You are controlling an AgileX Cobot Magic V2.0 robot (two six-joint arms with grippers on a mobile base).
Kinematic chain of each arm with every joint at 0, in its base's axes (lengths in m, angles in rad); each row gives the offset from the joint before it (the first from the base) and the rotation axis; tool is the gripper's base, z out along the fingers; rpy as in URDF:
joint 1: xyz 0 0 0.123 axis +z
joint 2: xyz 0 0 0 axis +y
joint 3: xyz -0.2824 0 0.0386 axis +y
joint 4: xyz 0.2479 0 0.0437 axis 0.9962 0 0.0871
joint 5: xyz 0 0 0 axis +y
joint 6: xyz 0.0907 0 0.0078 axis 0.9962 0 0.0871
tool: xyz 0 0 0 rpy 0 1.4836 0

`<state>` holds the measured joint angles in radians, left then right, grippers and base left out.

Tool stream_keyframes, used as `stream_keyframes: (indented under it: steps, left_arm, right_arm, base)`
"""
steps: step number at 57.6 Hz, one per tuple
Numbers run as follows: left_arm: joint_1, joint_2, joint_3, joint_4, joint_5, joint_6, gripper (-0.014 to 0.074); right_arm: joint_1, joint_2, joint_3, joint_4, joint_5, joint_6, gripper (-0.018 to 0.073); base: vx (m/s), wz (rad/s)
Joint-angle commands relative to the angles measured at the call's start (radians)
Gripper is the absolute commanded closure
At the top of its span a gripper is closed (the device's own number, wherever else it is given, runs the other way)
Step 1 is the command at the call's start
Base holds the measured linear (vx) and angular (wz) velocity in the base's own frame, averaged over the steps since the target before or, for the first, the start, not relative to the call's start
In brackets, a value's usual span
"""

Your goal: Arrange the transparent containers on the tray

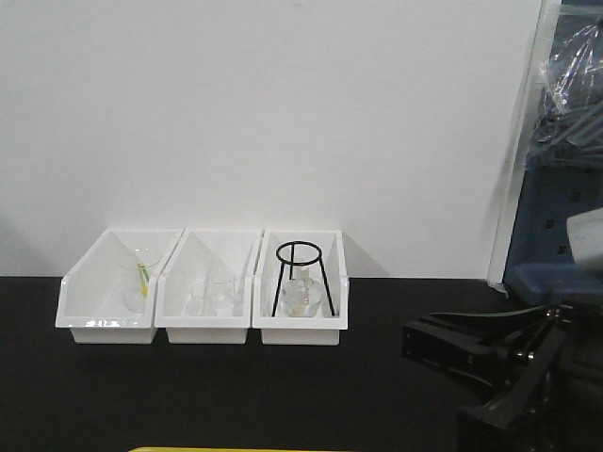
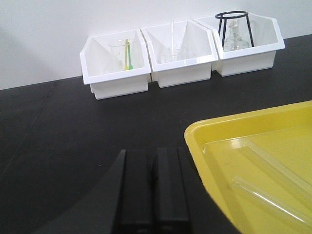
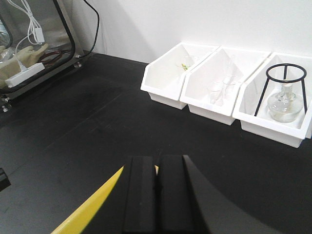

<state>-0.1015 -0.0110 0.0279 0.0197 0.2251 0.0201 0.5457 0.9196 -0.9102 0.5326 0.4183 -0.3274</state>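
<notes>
**Two tubes down, middle bin unclear**

While two test tubes (image 2: pixel 273 183) already lie in the yellow tray (image 2: pixel 214 127) at the near edge, the middle white bin (image 2: pixel 181 48) seems to hold further glassware, too faint to identify. Both the left gripper (image 2: pixel 152 195) and right gripper (image 3: pixel 157 200) sit pressed together, empty. Most of the tray is cut off.

Three bins stand side by side against the wall (image 1: pixel 283 113) at the table's (image 1: pixel 236 395) far edge. Left bin (image 1: pixel 113 287) holds a beaker (image 1: pixel 141 282); middle bin (image 1: pixel 207 287), small glassware (image 1: pixel 215 292); right bin (image 1: pixel 300 287), a flask (image 1: pixel 300 299) beneath a tripod stand (image 1: pixel 300 273). At 4 o'clock in the left wrist view, a tray (image 2: pixel 204 139) carries two test tubes (image 2: pixel 273 168) lying parallel.
</notes>
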Motion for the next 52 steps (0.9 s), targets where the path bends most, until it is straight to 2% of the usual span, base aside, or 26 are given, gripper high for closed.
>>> stream_keyframes:
  steps: [1,22,29,34,40,42,52]
  left_arm:
    - [0.003,-0.013,0.03,-0.003,-0.09,-0.005,0.0605]
    - [0.003,-0.013,0.03,-0.003,-0.09,-0.005,0.0605]
    - [0.003,-0.013,0.03,-0.003,-0.09,-0.005,0.0605]
    - [0.003,-0.013,0.03,-0.003,-0.09,-0.005,0.0605]
    - [0.003,-0.013,0.03,-0.003,-0.09,-0.005,0.0605]
    - [0.003,-0.013,0.03,-0.003,-0.09,-0.005,0.0605]
    - [0.003,-0.013,0.03,-0.003,-0.09,-0.005,0.0605]
  right_arm:
    - [-0.006,-0.011,-0.028,0.008,-0.064,-0.011,0.0572]
    - [-0.006,-0.012,-0.028,0.007,-0.065,-0.014,0.0572]
    - [-0.006,-0.035,-0.016,-0.077,-0.075,-0.022,0.0572]
    - [-0.02,-0.098,0.054,-0.163,-0.166,0.012,0.0572]
    - [-0.106,-0.216,0.197,-0.22,-0.275,0.1,0.0572]
    - [-0.156,-0.271,0.26,-0.25,-0.3,0.126,0.0572]
    - [-0.367,-0.509,0.499,-0.456,-0.283,0.149,0.0572]
  base:
    - [0.0,0.0]
    - [0.0,0.0]
    - [0.0,0.0]
    - [0.0,0.0]
    - [0.0,0.0]
    - [0.0,0.0]
    - [0.0,0.0]
